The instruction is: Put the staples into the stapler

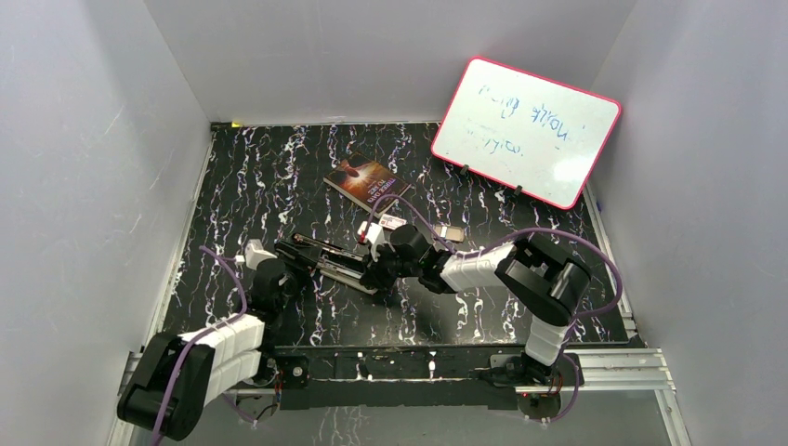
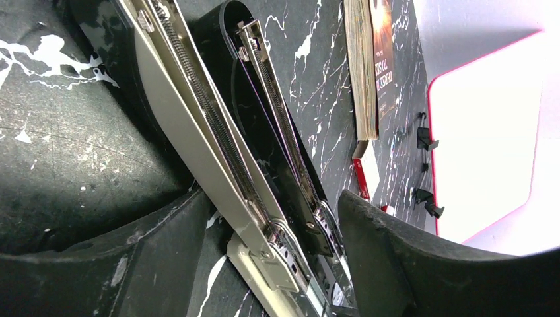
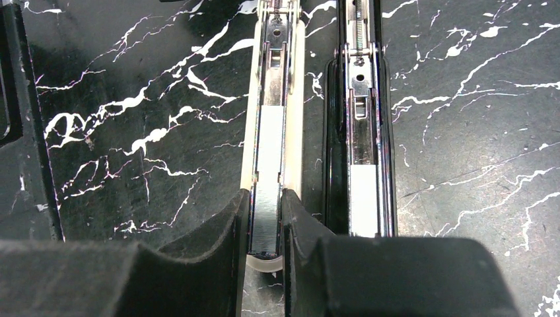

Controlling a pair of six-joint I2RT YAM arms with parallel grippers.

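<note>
Two staplers lie swung open on the black marbled table, one beige and one black, side by side. A silver strip of staples [image 3: 267, 221] sits in the beige stapler's channel, and my right gripper [image 3: 265, 197] is shut on the strip at its near end. In the top view the right gripper [image 1: 377, 272] is over the beige stapler's right end. My left gripper [image 2: 272, 206] straddles the hinge end of the staplers [image 2: 198, 132], one finger on each side, open. The left gripper [image 1: 282, 270] is at the staplers' left end.
A small white-and-red staple box [image 1: 385, 224] lies just behind the staplers, also visible as the box [image 2: 365, 175] in the left wrist view. A book [image 1: 365, 179] lies farther back. A pink-framed whiteboard [image 1: 525, 130] leans at the back right. Grey walls close in the table.
</note>
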